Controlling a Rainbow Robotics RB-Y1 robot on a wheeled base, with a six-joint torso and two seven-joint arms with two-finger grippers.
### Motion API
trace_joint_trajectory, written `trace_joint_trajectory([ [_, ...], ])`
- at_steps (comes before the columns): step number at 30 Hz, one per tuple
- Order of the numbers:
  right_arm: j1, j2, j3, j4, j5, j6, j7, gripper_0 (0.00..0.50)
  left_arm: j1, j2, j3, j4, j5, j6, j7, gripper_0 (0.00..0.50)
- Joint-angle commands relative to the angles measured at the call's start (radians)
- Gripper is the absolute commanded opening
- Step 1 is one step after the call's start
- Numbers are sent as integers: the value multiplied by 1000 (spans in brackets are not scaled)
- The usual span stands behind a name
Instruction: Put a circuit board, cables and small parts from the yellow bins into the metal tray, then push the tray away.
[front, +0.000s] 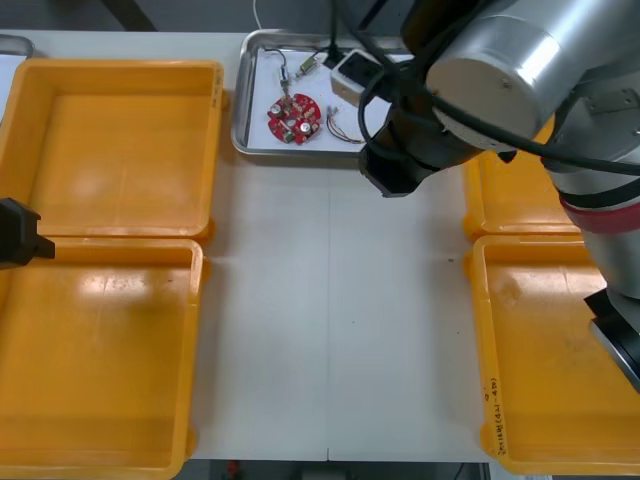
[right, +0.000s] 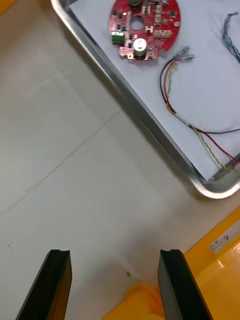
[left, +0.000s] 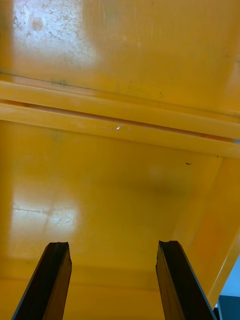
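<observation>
Light table (front: 330, 330) (faint seam lines), dark floor (front: 200, 12) beyond

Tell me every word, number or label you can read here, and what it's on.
Nothing reads clearly.
Black print on the rim of the near right yellow bin: too small to read.
White sticker on the far right yellow bin: blurred.
Markings on the red circuit board: too small to read.

Your right arm (front: 500, 60) shows silver barrels, black cables (front: 366, 92) looping over them, and a red band (front: 603, 214). The right pincer (right: 114, 252) has flat, black, square-tipped fingers (right: 59, 285).
</observation>
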Motion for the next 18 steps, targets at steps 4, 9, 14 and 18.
trace_joint_trajectory([
  [4, 150, -86, -203, -115, -21, 3, -17, 500, 16, 44, 29, -28, 7, 7, -76, 500],
  [9, 245, -142, -302, -170, -27, 3, -71, 500, 16, 44, 29, -28, 7, 7, -76, 500],
  [14, 309, -181, -369, -182, -47, 3, -155, 500, 16, 44, 29, -28, 7, 7, -76, 500],
  [18, 377, -203, -473, -184, -90, 3, -175, 500, 16, 44, 29, -28, 7, 7, -76, 500],
])
